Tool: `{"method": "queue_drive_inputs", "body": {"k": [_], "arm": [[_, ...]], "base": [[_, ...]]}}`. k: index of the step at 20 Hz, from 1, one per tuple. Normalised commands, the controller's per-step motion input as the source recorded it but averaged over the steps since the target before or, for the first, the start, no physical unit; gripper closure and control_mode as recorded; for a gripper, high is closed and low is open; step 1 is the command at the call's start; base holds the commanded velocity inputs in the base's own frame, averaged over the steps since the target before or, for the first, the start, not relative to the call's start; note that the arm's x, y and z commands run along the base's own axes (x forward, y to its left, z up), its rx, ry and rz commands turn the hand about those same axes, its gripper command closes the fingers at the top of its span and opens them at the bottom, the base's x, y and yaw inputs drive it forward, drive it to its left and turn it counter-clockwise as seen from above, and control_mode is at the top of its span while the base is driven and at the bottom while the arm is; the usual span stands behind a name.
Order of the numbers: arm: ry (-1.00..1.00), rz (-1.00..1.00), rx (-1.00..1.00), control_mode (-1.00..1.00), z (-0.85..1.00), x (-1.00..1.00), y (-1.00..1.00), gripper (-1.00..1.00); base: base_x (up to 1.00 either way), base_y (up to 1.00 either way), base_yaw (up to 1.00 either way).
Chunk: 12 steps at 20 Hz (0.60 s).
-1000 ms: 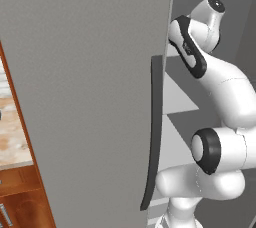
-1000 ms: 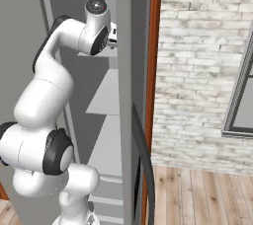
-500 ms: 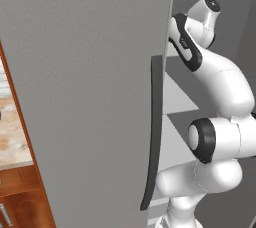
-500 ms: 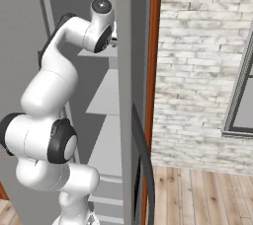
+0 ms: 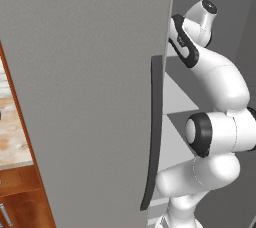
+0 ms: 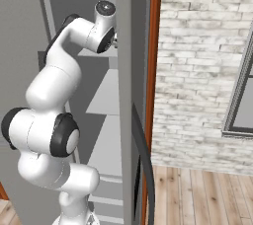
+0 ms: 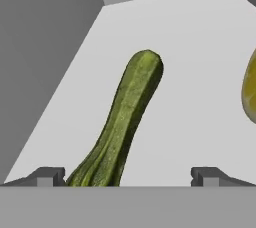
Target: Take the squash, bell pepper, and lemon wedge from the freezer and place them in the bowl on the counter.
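We see our pincer (image 7: 127,176) spread as wide as it goes, its two dark fingertips (image 7: 47,176) standing far apart at the bottom of the hand view, holding nothing. The squash (image 7: 122,122) lies on the pale freezer shelf (image 7: 200,62) straight ahead of the pincer, its near end between the fingertips and closer to the left one, its far end reaching away and slightly right. We cannot tell whether the left fingertip touches it. A yellowish rounded piece (image 7: 249,89) sits off to the right of the pincer, cut by the edge. In the base views our arm (image 5: 220,87) reaches into the freezer (image 5: 90,82) behind its open door.
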Motion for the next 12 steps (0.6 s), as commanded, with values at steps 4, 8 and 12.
{"method": "queue_drive_inputs", "body": {"k": [4, 8, 12], "arm": [[0.00, 0.00, 0.00, -1.00, -0.17, 0.09, -0.02, -1.00], [0.00, 0.00, 0.00, -1.00, -0.11, 0.17, 0.00, -1.00], [0.00, 0.00, 0.00, -1.00, -0.10, 0.14, 0.00, -1.00]], "base": [[0.00, 0.00, 0.00], [0.00, 0.00, 0.00], [0.00, 0.00, 0.00]]}}
